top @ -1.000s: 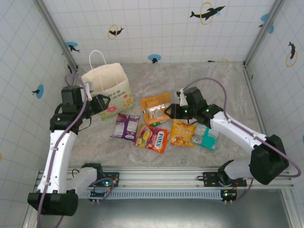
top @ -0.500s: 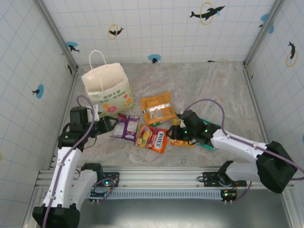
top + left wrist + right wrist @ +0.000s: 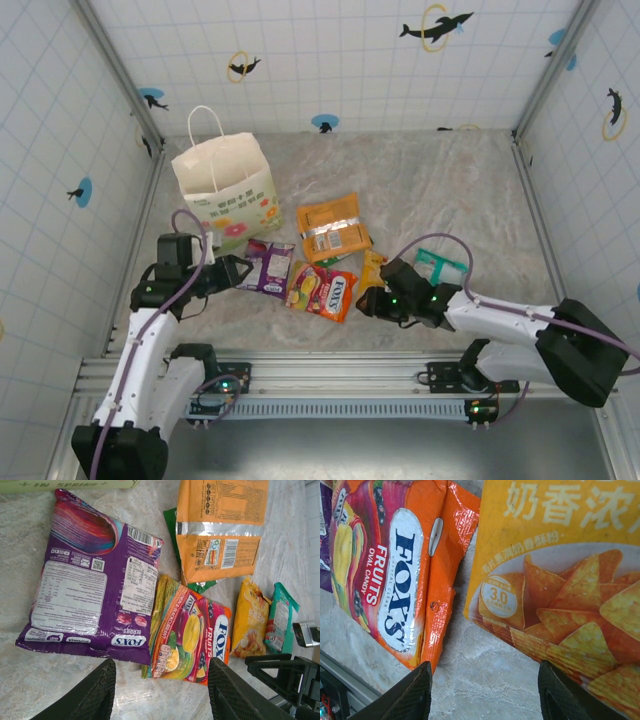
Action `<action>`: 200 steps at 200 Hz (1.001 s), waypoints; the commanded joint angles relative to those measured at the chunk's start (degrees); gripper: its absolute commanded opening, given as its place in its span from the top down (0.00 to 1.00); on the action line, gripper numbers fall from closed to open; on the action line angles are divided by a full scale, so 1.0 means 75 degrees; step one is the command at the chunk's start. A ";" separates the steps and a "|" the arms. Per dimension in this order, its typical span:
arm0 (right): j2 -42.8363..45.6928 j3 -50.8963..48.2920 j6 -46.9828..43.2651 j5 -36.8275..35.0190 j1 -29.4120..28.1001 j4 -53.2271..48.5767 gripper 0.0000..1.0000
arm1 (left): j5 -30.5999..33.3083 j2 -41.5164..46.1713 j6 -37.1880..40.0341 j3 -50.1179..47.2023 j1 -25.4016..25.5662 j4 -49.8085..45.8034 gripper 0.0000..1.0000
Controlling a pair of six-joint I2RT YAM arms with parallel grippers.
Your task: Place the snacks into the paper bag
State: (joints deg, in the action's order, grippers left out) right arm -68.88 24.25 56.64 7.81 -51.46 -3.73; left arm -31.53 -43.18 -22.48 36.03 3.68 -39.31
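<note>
Left claw [image 3: 236, 270] hangs well above the marble-look tabletop [image 3: 450, 190] in the overhead view, its tips just beside the near-left edge of the purple FOX'S packet [image 3: 266, 266]. Right claw [image 3: 368, 301] sits low at the near end of the yellow chips packet [image 3: 374, 268]. Farther back lies the orange packet [image 3: 330, 228], the red-yellow FOX'S packet [image 3: 325, 292] is beside the purple one, and the teal-white packet [image 3: 440, 266] is off to the right. The paper bag [image 3: 222, 185] stands upright at the back left, mouth open, just behind the purple packet.

From the left wrist, the left claw's fingers [image 3: 95, 695] stand apart with nothing clamped. Ahead of them the purple packet lies label-back up, touching the red-yellow FOX'S packet. The orange packet rests on top of a green packet [image 3: 171, 522]. The yellow and teal-white packets lie side by side at the right, and the bag's base shows along the top edge.

From the right wrist, the right claw's fingers [image 3: 410, 692] are also spread, gripping nothing, with bare tabletop between them. The red-yellow FOX'S packet lies ahead to the left and the yellow chips packet to the right, a narrow gap between the two.
</note>
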 commanded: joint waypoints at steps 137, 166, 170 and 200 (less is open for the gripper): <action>-0.1799 0.0161 0.0338 0.0696 -0.0076 0.2590 0.48 | -0.0073 -0.0233 0.0068 0.0064 0.0150 0.0136 0.49; -0.2086 0.0141 0.0451 0.0825 -0.0094 0.3216 0.52 | -0.0077 -0.0231 0.0088 0.0091 0.0146 0.0142 0.49; -0.2131 0.0142 0.0457 0.0834 -0.0095 0.3284 0.53 | -0.0080 -0.0240 0.0080 0.0093 0.0146 0.0134 0.49; -0.2458 0.0142 0.0487 0.0810 -0.0153 0.3588 0.55 | -0.0077 -0.0243 0.0096 0.0085 0.0153 0.0143 0.49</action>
State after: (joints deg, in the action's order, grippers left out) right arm -84.88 24.71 59.81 14.20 -51.86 21.08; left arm -31.51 -44.80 -22.46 36.03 4.47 -38.87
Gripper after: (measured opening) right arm 0.457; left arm 0.515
